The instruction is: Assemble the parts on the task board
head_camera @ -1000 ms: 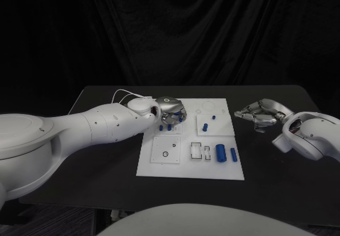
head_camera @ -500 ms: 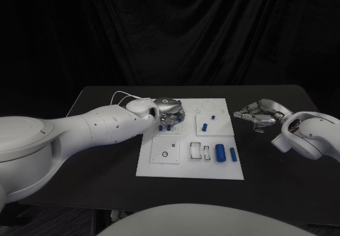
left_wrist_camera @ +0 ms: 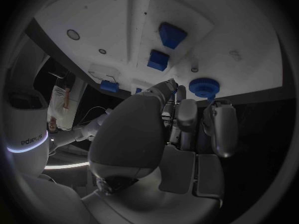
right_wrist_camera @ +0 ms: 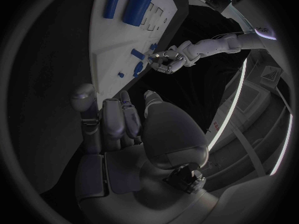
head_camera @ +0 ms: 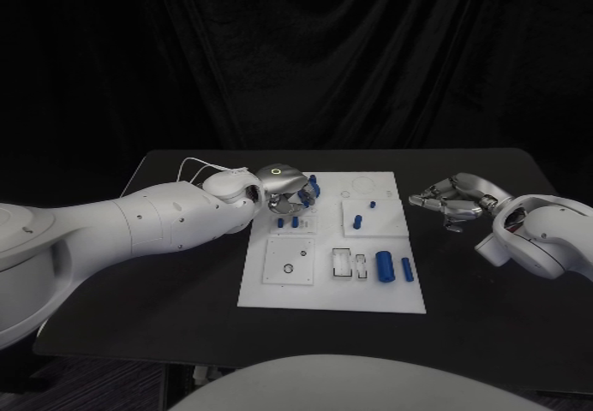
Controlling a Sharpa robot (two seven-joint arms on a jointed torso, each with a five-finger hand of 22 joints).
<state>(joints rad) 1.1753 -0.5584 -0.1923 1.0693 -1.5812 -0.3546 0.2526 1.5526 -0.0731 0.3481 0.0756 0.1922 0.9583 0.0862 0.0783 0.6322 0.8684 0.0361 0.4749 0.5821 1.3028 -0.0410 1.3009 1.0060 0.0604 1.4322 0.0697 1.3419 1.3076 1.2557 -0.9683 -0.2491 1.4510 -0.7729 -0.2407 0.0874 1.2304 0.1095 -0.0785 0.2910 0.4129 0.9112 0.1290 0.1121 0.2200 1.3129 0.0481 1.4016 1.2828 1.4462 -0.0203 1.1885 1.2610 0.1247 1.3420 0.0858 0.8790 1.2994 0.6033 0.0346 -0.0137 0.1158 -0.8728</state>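
Step in hand, by judgement: lifting a small blue round plastic part (left_wrist_camera: pixel 202 87) away from the far-left corner of the flat white task board (head_camera: pixel 332 295).

To do well:
- Have part firmly between the fingers before lifting.
- Lift straight up, no tilt.
- Keep clear of the two short blue pegs (head_camera: pixel 288 222) standing just nearer the robot, approx. under the fingers.
- Hold steadily and move sideways only once part is clear of the board. Risk otherwise: part cocks or skids off the board edge onto the black table (head_camera: pixel 185 282).

Left silver hand (head_camera: pixel 287 190): over the board's far-left corner, fingers curled down and close together. Blue round part right at the fingertips, by the board's far edge. Looks pinched; can't tell whether part is still on the board or just above it.

Right silver hand (head_camera: pixel 451 199): off the board, over the table to its right, well apart from the parts. Fingers drawn together and half curled, nothing in them.
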